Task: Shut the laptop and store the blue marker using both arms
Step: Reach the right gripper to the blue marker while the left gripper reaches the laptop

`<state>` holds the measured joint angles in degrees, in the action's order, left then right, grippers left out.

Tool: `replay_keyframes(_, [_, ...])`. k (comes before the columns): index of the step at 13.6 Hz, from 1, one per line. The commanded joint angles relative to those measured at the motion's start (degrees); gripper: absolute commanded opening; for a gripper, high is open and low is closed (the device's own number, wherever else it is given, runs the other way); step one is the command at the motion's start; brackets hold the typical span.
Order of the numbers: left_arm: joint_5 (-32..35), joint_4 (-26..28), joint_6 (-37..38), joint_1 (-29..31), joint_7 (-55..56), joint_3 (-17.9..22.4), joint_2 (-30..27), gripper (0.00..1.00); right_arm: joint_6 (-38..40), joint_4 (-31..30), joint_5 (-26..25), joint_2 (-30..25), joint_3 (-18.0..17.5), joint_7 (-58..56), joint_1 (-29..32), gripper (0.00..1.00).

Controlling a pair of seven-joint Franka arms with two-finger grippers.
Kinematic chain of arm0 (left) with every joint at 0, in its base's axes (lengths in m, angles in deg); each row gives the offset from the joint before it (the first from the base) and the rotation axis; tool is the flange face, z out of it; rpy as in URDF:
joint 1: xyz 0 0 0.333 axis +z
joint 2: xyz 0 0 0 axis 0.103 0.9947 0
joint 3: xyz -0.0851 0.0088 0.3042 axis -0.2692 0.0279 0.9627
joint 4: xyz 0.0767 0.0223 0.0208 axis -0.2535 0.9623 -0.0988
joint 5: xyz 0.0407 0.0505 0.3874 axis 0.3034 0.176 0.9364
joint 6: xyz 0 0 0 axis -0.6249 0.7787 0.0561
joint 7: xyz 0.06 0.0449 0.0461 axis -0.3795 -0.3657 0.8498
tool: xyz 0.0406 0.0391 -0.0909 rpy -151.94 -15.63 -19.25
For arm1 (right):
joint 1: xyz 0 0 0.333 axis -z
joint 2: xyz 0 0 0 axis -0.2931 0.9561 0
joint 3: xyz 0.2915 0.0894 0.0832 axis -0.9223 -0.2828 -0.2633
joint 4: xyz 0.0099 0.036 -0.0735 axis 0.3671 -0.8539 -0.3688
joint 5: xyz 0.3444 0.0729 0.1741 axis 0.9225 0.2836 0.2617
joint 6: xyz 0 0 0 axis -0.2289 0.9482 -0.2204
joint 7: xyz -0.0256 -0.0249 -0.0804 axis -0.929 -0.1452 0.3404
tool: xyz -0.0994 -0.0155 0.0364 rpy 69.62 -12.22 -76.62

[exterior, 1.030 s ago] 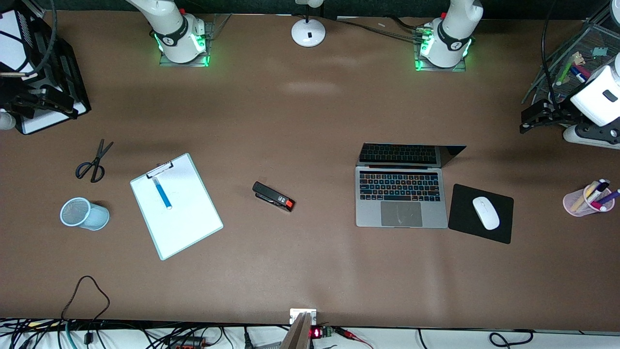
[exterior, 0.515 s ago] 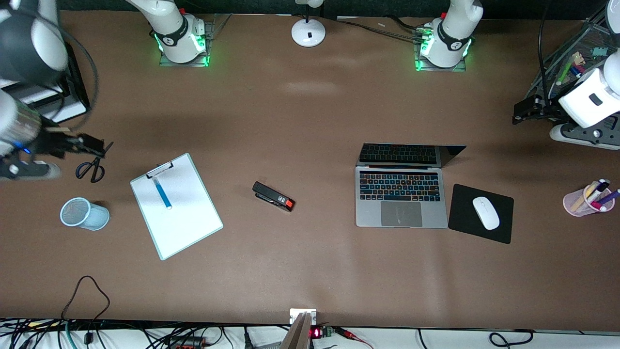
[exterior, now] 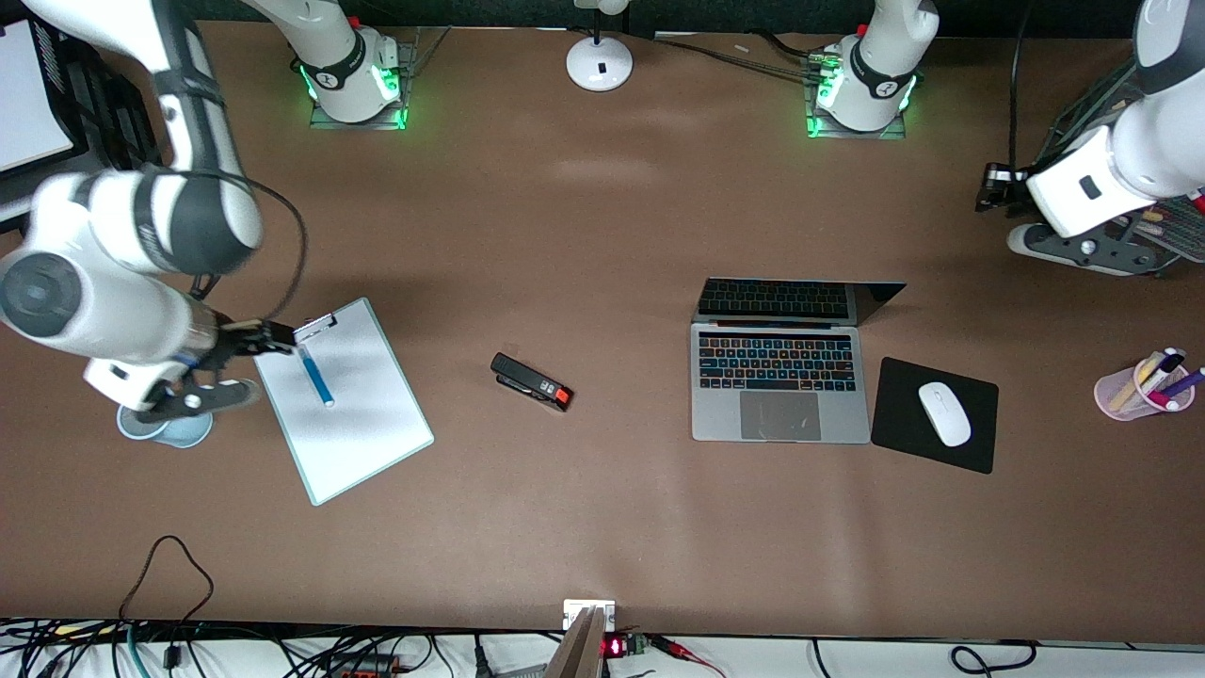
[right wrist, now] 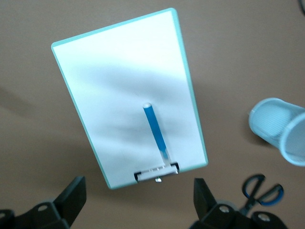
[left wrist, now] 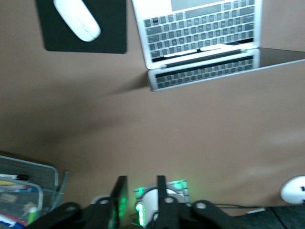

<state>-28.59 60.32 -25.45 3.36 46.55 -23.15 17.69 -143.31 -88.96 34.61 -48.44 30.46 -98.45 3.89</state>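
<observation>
The laptop [exterior: 779, 372] sits open on the surface [exterior: 602, 235], a mouse pad [exterior: 934, 414] with a mouse [exterior: 943, 413] just beside it. The blue marker [exterior: 315, 376] lies on a clipboard [exterior: 344, 400] toward the right arm's end. The right end effector [exterior: 273, 336] hangs over the clipboard's clip, fingers [right wrist: 71, 198] spread wide. The left end effector [exterior: 990, 185] hangs over bare surface near the left arm's end, fingers [left wrist: 119, 195] narrowly parted.

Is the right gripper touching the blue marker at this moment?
Apart. The right wrist view shows the right gripper open, its fingers spread wide of the blue marker, which lies untouched on the clipboard.
</observation>
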Motion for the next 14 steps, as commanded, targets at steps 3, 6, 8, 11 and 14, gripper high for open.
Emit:
replay_keyframes(3, [-8.55, 11.11, -6.03, 0.18, 9.39, -3.68, -2.77, 0.0, -5.26, 0.3, 0.09, 4.82, 0.19, -6.03, 0.32, 1.0])
replay_keyframes(6, [-10.41, 20.17, -21.58, 0.18, 12.31, -8.53, -3.48, 0.0, -6.57, 0.29, 0.0, 6.66, 0.1, -6.9, 0.32, 1.0])
replay_keyframes(8, [-10.41, 25.72, -29.78, 0.09, 13.18, -10.55, -3.4, 0.0, -8.85, 0.29, 0.09, 8.15, 0.1, -10.84, 0.58, 1.0])
replay_keyframes(11, [-10.33, 33.37, -43.39, 0.09, 13.54, -12.84, -2.44, 0.0, -12.72, 0.21, 0.09, 10.97, 0.19, -16.73, 1.72, 1.0])
replay_keyframes(14, [-9.45, 32.95, -52.72, 0.09, 12.84, -12.93, 0.99, 0.0, -16.24, -1.45, 2.62, 12.2, 0.19, -18.77, 2.43, 1.0])
